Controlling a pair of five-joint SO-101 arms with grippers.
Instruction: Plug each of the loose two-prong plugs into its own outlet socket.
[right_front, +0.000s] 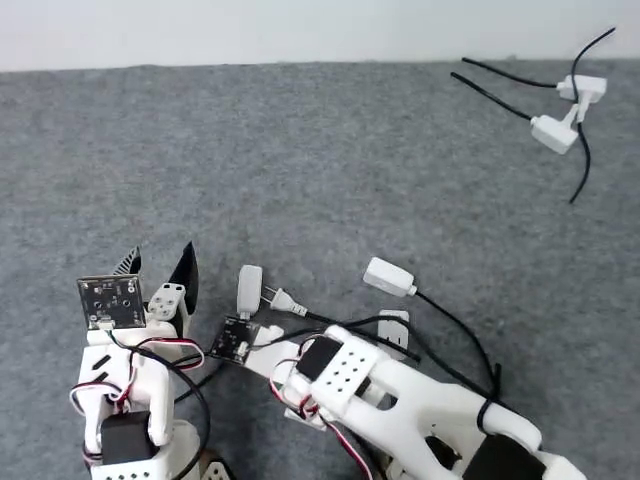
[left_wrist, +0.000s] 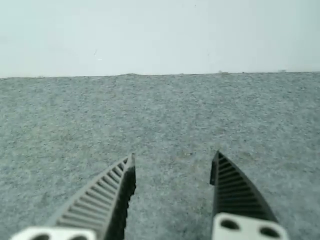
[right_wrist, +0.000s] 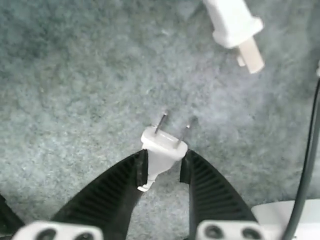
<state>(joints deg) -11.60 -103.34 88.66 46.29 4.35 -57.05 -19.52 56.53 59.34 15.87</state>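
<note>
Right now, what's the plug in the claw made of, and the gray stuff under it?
The two-prong plug in the right claw: smooth white plastic, probably, slightly glossy. Its prongs: shiny gray metal. The table cover: fuzzy, mottled gray, likely carpet or felt.

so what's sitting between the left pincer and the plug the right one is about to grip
Another white plug, on the carpet just off the plug's prongs; the high view shows it.

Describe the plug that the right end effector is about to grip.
The plug is white and plastic-looking: a small flared body with two thin, straight metal prongs that point away from the right end effector. That end effector's black ribbed fingers stand part open around the body. The prongs are bare, in no socket, above the grey carpet.
</note>
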